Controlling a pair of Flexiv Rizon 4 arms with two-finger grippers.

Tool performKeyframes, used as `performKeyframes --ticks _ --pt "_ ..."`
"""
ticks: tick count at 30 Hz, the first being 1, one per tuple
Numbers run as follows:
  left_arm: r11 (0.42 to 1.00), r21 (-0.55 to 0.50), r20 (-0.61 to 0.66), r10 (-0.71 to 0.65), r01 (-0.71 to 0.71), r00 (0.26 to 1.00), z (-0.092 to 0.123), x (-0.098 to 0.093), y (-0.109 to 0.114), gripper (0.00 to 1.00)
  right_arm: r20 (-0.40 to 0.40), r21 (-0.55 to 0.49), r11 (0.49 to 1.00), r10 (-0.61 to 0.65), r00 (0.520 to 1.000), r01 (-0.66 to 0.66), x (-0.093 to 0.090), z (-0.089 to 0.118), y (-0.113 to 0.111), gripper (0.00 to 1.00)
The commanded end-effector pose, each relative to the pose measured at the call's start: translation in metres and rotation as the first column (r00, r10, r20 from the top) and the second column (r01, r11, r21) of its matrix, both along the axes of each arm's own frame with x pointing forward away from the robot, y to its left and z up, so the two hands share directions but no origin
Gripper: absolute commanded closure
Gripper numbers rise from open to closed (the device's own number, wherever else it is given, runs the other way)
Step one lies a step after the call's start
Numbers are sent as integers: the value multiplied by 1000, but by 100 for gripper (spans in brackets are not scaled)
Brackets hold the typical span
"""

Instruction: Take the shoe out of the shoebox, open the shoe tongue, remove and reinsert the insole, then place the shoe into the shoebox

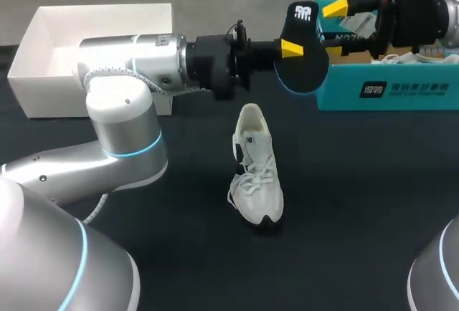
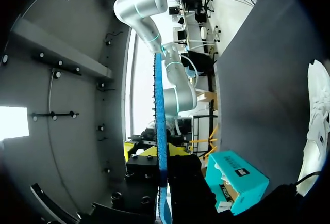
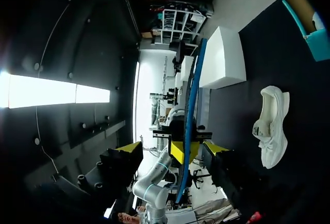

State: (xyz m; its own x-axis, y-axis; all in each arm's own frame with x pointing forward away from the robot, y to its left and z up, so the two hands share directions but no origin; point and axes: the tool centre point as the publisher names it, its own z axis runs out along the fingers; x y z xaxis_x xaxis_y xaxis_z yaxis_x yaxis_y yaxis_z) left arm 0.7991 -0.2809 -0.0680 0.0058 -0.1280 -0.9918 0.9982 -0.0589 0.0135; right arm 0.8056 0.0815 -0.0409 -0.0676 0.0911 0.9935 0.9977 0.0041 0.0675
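Note:
A white shoe (image 1: 257, 175) lies on the dark table, toe toward the front; it also shows in the wrist views (image 2: 317, 126) (image 3: 270, 126). Above the table hangs its black insole (image 1: 301, 49) with a blue edge, seen edge-on as a blue strip (image 2: 159, 110) (image 3: 192, 95). My left gripper (image 1: 292, 48) (image 2: 160, 154) is shut on the insole's middle. My right gripper (image 1: 334, 29) (image 3: 172, 152) stands open at the insole's far end, one yellow tip on either side and apart from it. The teal shoebox (image 1: 387, 85) (image 2: 237, 180) (image 3: 299, 12) sits at the back right.
An open white box (image 1: 93, 46) (image 3: 219, 59) stands at the back left, behind my left arm. Bare dark tabletop (image 1: 344, 203) surrounds the shoe.

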Motion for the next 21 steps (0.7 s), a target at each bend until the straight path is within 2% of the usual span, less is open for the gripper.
performKeyframes --ticks 1,8,21 --pt "1000 7 5 10 -10 1000 1 -1 9 100 3 0 998 -61 998 61 -22 2 -5 0" --pt "1000 6 -4 10 -10 1000 2 2 15 100 -4 4 994 -111 994 111 -44 2 -14 0" --pt "1000 14 -44 -26 26 999 3 -1 22 100 -2 5 992 -126 992 126 -45 2 -16 0"
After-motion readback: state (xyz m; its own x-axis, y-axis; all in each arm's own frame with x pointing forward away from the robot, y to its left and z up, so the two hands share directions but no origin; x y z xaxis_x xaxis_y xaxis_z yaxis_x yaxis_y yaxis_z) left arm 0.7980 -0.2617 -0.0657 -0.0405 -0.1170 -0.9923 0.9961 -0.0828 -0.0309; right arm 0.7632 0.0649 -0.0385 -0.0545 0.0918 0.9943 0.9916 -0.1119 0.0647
